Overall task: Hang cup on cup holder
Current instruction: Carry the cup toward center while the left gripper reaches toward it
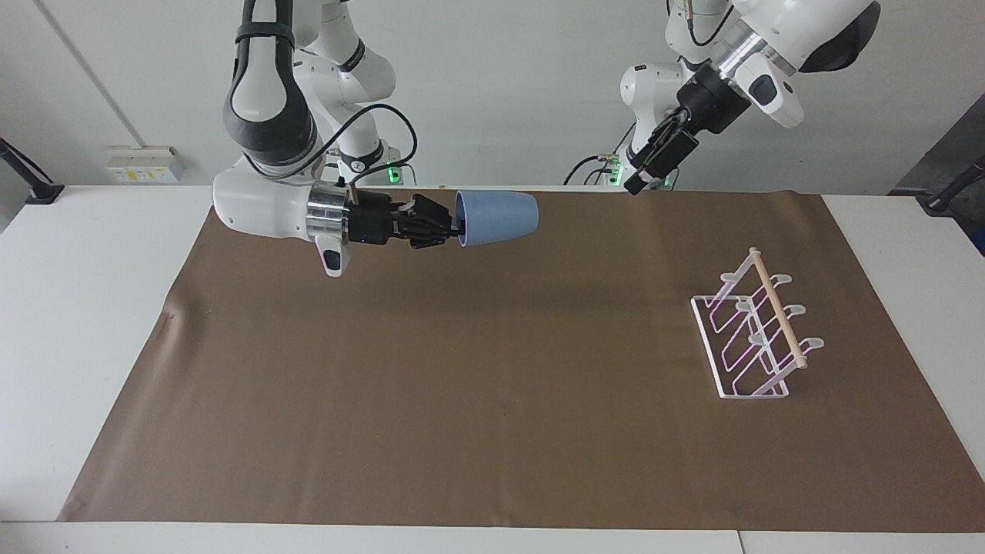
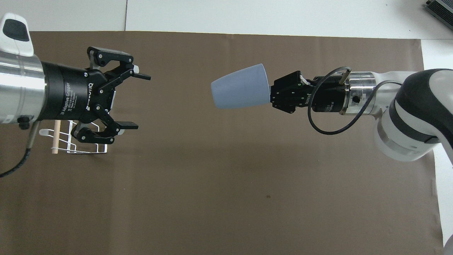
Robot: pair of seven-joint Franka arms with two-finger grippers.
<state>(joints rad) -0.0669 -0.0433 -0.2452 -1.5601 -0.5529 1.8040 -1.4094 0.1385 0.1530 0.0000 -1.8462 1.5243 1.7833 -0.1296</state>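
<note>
Left end effector (image 2: pixel 136 101) reads "2F Adaptive Gripper".

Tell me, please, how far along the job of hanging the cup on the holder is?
Done: the right claw has the light blue tapered plastic cup gripped by its rim, lifted on its side over the brown mat. In hand: the left claw is raised and open, facing the cup's base. Left: the white wire cup holder with a wooden dowel stands bare at the left arm's end; nothing hangs on its prongs.

cup holder (image 2: pixel 81 148) mostly hidden under left pincer (image 2: pixel 139 100)
</note>
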